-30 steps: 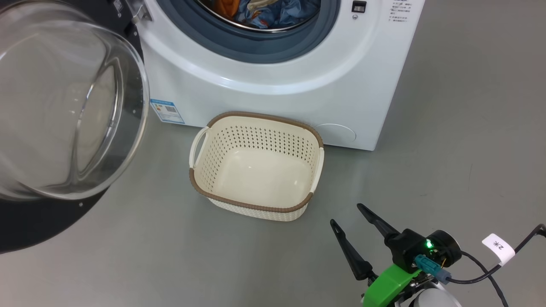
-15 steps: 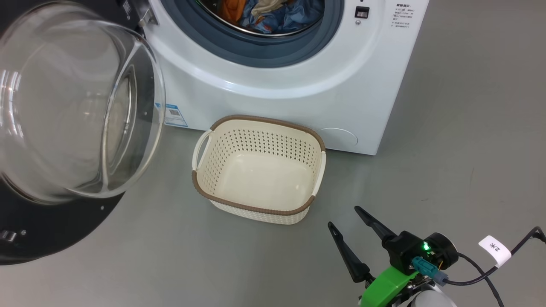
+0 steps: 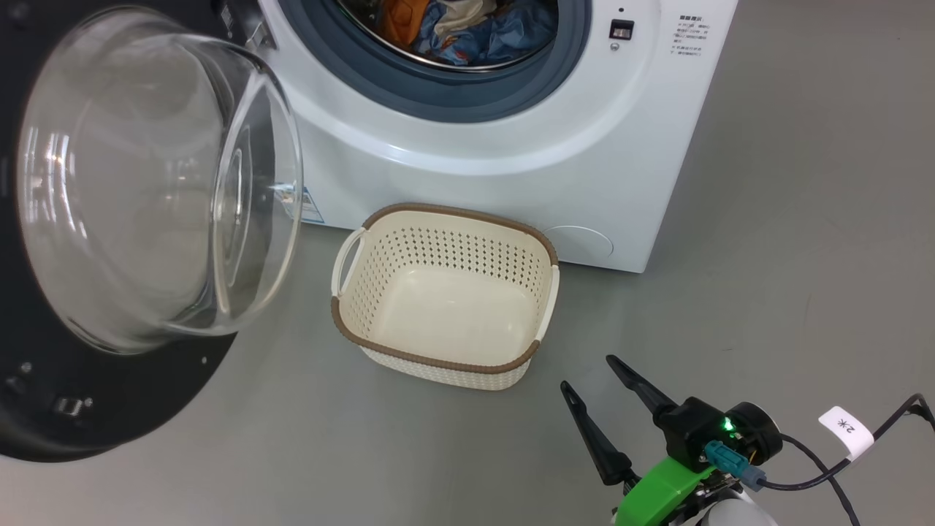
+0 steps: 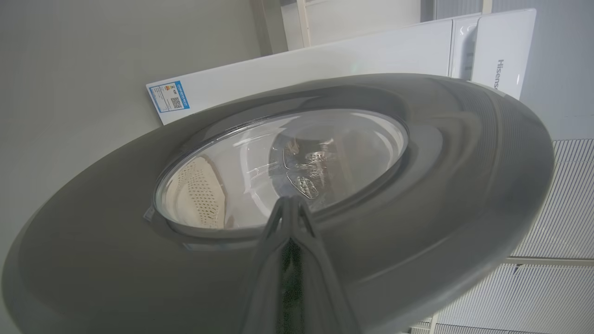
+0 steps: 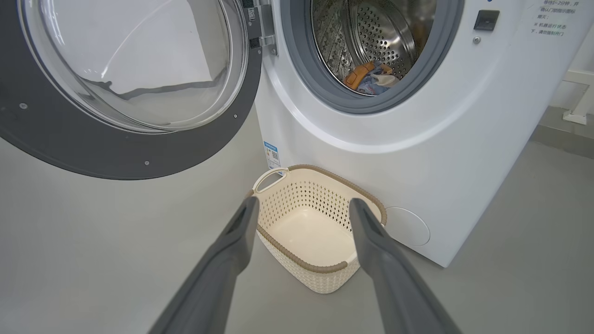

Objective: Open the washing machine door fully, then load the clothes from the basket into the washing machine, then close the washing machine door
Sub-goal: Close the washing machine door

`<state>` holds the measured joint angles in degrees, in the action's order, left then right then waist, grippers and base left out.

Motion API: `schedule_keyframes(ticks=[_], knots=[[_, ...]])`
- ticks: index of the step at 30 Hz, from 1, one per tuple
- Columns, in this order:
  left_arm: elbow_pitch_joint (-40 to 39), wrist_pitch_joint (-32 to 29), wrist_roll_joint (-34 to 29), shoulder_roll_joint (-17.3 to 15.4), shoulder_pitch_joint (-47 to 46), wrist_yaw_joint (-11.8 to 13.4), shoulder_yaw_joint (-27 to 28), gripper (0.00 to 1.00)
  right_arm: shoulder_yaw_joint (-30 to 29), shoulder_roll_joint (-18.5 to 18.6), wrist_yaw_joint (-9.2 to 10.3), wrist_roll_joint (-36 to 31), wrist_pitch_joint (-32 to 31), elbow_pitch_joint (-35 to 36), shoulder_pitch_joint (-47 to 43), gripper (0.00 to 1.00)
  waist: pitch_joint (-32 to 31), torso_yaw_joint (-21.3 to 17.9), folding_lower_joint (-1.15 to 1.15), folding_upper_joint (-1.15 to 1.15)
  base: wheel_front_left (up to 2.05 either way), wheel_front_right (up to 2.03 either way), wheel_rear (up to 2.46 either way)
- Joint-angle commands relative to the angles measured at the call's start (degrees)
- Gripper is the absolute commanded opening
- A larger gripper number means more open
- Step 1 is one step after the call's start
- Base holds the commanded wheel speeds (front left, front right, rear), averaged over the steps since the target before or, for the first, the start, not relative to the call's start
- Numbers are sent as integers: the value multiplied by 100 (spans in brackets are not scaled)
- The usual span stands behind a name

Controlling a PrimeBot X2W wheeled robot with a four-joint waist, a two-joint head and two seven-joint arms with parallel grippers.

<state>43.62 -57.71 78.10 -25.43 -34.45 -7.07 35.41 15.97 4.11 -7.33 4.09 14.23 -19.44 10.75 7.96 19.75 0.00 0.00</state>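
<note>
A: Washing machine door (image 3: 146,197), large and round, glossy black rim, bulging clear glass bowl. Where?

B: Hung wide open at the left of the head view, glass bowl bulging toward the camera. Was hinged at the upper left of the big white box-shaped washing machine (image 3: 511,168). Took up the upper left of the right wrist view as well.

A: And the soft light-blue, cream and orange clothes (image 3: 467,29)?

B: Lay inside the perforated steel drum (image 5: 371,32), behind the grey rubber seal (image 3: 438,95), at the top centre of the head view.

A: Small rectangular cream-white plastic basket (image 3: 438,361) with the brown woven-look rim?

B: Sat on the grey floor (image 3: 803,219) in the middle of the frame, just in front of the machine's lower panel. Showed a bare bottom.

A: Right gripper (image 3: 589,372), two long dark fingers?

B: Hovered at the lower right of the head view, spread wide, gripping nothing, apart from the basket. Framed the basket between both fingers in the right wrist view.

A: Left gripper (image 4: 288,204)?

B: Rose from the bottom centre of the left wrist view, fingers pressed together, nothing between them. Pointed at the door's outer face, tips at the lower edge of the window. Could not tell whether touching. Also caught the blue label sticker (image 4: 169,96) at the upper left, on the white machine panel.
</note>
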Motion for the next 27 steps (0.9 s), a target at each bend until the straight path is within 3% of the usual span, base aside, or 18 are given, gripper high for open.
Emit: schedule_keyframes(ticks=[1,27], knots=[[-206,-130,86,-230,78,-41,33,0,118,-68,-16,49,63,110,64,100,-2,-1,0,0,0,0,0],[-1947,-882,666,1263,929,98,-285,0,21,-120,-16,133,76,142,-14,100,-228,-182,0,0,0,0,0]])
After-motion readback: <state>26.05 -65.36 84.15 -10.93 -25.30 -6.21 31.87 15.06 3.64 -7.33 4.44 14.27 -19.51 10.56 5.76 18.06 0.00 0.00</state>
